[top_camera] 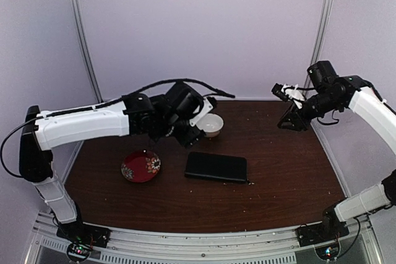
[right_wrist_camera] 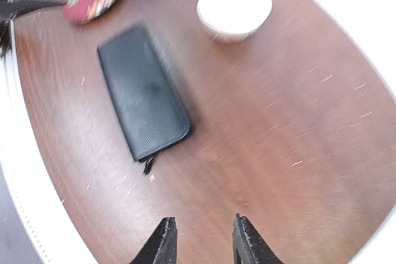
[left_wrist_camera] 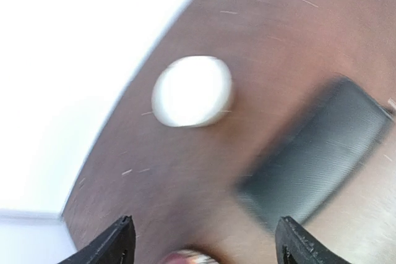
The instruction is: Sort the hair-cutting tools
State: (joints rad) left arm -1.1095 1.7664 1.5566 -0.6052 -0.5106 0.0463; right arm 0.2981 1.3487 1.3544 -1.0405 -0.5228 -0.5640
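Top: left arm [top_camera: 80,125] stretching across worktop [top_camera: 284,171], left jaws hovering by bowl [top_camera: 213,126]; right arm [top_camera: 371,106] hanging high.
Left wrist: left jaws gaping wide, gripping nothing.
Right wrist: right jaws sitting slightly apart, case [right_wrist_camera: 142,100] ahead-left.
Hair-cutting tools: can't tell where.

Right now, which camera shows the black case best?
The right wrist view: the whole black case shows large and fairly sharp. The top view shows the case whole but small; the left wrist view shows it blurred.

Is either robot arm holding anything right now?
No, nothing is held. The left end effector is wide open and empty, and the right end effector is open and empty too.
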